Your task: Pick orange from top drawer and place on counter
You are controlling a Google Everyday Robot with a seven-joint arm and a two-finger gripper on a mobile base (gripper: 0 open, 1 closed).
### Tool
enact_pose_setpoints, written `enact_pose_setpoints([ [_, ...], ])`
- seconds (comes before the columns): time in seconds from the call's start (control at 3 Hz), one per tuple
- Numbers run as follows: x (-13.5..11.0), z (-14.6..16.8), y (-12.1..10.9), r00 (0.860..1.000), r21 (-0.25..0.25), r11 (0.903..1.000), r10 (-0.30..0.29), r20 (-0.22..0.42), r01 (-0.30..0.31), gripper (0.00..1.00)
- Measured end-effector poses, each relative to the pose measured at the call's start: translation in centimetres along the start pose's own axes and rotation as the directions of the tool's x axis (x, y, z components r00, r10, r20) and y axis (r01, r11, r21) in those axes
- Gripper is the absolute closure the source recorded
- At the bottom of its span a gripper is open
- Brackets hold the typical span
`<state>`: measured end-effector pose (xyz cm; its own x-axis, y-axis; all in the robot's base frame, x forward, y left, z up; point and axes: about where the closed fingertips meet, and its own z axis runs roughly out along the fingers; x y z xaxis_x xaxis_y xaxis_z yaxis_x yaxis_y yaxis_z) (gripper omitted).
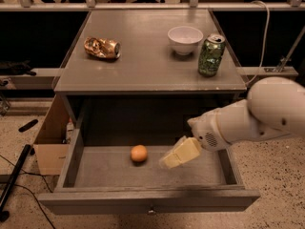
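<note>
The orange (139,153) lies on the floor of the open top drawer (143,201), near its middle. My gripper (172,159), with cream-coloured fingers on a white arm, reaches in from the right. It hangs low over the drawer, just right of the orange and not touching it. It holds nothing that I can see. The grey counter (147,63) lies above the drawer.
On the counter stand a white bowl (185,38) and a green can (211,55) at the right. A dented gold-brown can (101,47) lies at the left. A cardboard box (50,144) stands on the floor left of the cabinet. Cables lie on the floor there.
</note>
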<state>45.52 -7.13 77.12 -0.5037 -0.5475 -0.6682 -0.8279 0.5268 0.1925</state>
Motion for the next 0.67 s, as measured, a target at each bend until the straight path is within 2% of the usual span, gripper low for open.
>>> enact_pose_setpoints([
  [0.33, 0.2, 4.3, 0.5, 1.000, -0.053, 0.9985, 0.012, -0.012, -0.013, 0.00],
  [0.67, 0.3, 7.2, 0.0, 1.000, -0.052, 0.9986, -0.007, 0.014, 0.008, 0.00],
])
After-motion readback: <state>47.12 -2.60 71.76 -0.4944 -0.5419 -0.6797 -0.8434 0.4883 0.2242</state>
